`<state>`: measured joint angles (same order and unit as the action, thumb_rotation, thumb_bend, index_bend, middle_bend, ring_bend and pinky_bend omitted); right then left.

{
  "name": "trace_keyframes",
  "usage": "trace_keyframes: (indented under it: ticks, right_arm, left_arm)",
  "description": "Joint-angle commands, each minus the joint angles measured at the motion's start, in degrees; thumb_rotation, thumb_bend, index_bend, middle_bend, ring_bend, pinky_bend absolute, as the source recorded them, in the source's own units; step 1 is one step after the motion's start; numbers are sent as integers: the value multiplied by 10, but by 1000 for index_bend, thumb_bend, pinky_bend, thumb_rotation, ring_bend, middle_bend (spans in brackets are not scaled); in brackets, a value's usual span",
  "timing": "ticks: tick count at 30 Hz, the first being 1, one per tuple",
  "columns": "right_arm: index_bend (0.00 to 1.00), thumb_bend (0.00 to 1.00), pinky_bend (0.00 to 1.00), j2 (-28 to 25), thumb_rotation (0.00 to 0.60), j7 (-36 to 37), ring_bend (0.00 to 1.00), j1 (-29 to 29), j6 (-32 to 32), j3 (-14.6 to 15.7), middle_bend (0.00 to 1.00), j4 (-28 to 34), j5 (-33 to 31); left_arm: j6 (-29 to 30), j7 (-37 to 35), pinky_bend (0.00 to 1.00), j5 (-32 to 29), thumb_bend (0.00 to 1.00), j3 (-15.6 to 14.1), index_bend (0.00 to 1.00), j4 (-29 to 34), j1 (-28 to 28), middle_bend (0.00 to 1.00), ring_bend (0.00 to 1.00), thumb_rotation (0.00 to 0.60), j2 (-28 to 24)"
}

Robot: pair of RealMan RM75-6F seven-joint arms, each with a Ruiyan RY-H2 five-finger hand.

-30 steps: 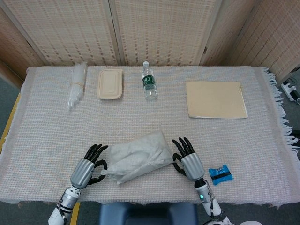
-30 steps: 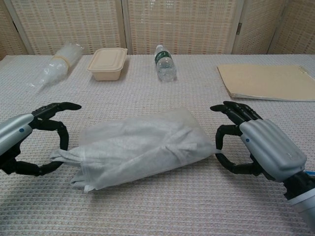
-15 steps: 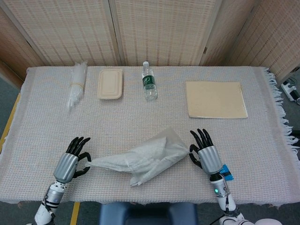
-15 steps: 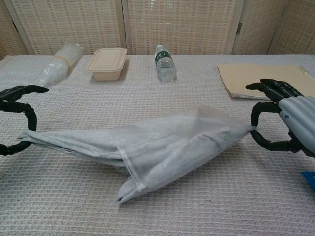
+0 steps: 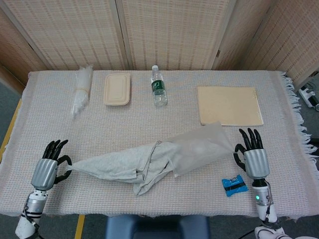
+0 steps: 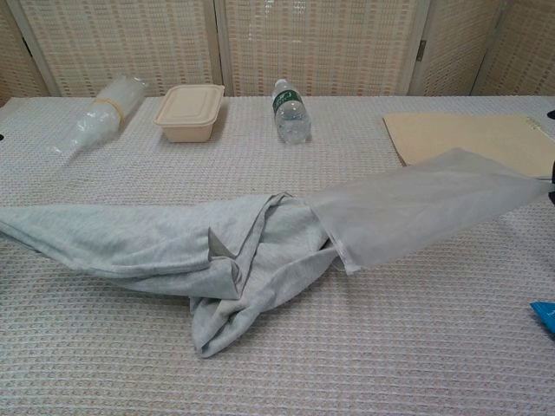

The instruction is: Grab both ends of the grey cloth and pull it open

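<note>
The grey cloth (image 5: pixel 152 162) lay stretched along the table's (image 5: pixel 279 109) near edge, its middle sagging in a crumpled fold. The left hand (image 5: pixel 47 169) pinched the cloth's left end near the front-left corner, other fingers spread; the right hand (image 5: pixel 251 158) held the translucent bag around the right end near the front-right corner, fingers extended upward. A blue packet (image 5: pixel 234 184) lay just beside the right hand. Along the far edge stood a banded bundle of clear plastic, a lidded container (image 5: pixel 117 88), a water bottle (image 5: pixel 158 86) and a tan folder (image 5: pixel 229 105), none obstructing the cloth.
</note>
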<state>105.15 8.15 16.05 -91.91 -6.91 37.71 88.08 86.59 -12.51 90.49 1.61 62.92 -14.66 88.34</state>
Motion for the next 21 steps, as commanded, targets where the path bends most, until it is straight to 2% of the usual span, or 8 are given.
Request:
trace_keyframes:
  ticks: [1, 6, 9, 10, 12, 14, 15, 21]
  right_arm:
    - [663, 611, 0, -7, 600, 11, 0, -5, 5, -5, 113, -1, -8]
    - [663, 612, 0, -14, 600, 20, 0, -8, 3, -10, 113, -7, -14]
    - [656, 612, 0, -20, 600, 26, 0, -11, 5, -11, 116, -8, -18]
    - [615, 595, 0, -26, 600, 27, 0, -14, 10, -7, 104, -4, -17]
    - [387, 501, 0, -49, 600, 16, 0, -22, 35, 6, 46, 21, -17]
    - [80, 348, 0, -88, 600, -5, 0, -31, 54, 20, 0, 83, -16]
    - [19, 294, 0, -108, 600, -13, 0, -36, 52, 24, 0, 117, -14]
    - [0, 108, 0, -245, 600, -131, 0, -79, 12, 49, 0, 353, 2]
  left_arm:
    - [0, 4, 1, 1, 590, 0, 702, -1, 0, 135, 0, 600, 2]
    - [-3, 29, 0, -2, 580, 5, 574, 12, -2, 111, 0, 600, -2]
    - [-15, 49, 0, -15, 517, 12, 430, 29, -3, 90, 0, 600, -11]
    - [-22, 54, 0, -20, 441, 12, 349, 39, -3, 74, 0, 600, -17]
    - [-44, 66, 0, -31, 296, 6, 211, 78, -2, 41, 0, 600, -41]
    - [-63, 73, 2, -41, 159, -1, 74, 129, 2, 7, 0, 600, -71]
    - [-70, 77, 3, -46, 136, -5, 47, 152, 4, 2, 0, 600, -86]
    - [-124, 182, 0, -109, 103, -37, 15, 316, 24, 0, 0, 600, -215]
